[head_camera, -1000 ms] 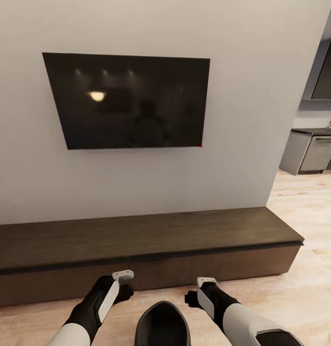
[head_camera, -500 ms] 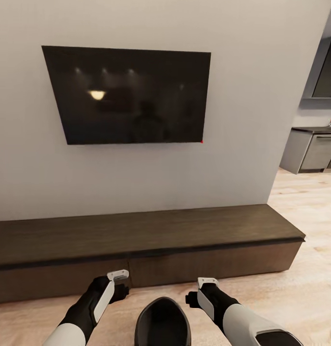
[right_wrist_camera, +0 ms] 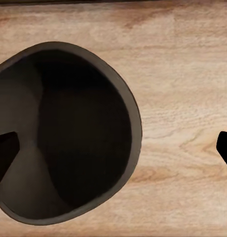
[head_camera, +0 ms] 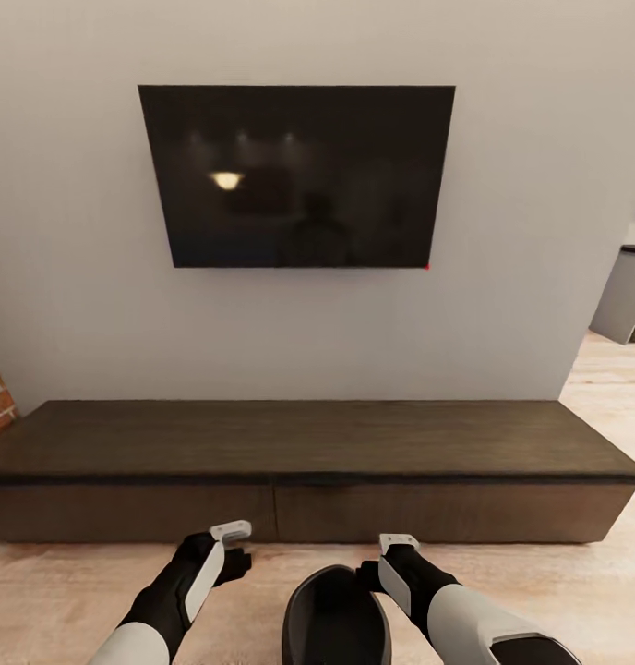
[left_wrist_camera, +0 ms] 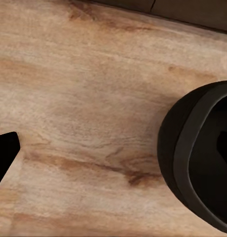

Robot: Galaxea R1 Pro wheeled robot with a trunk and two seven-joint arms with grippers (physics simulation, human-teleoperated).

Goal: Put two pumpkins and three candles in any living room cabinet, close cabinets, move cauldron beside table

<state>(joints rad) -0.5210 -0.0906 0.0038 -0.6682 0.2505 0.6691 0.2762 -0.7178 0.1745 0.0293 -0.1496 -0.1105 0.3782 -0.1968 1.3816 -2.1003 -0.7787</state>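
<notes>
Both arms reach low and forward, left tool and right tool spread open, flanking the round black cauldron before the long dark-brown wooden cabinet.

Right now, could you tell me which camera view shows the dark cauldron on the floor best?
The right wrist view: it looks straight into the cauldron, showing nearly its whole rim and dark, seemingly empty inside. The head view catches its upper part between the two arms at the frame's lower edge. The left wrist view shows one curved side.
</notes>
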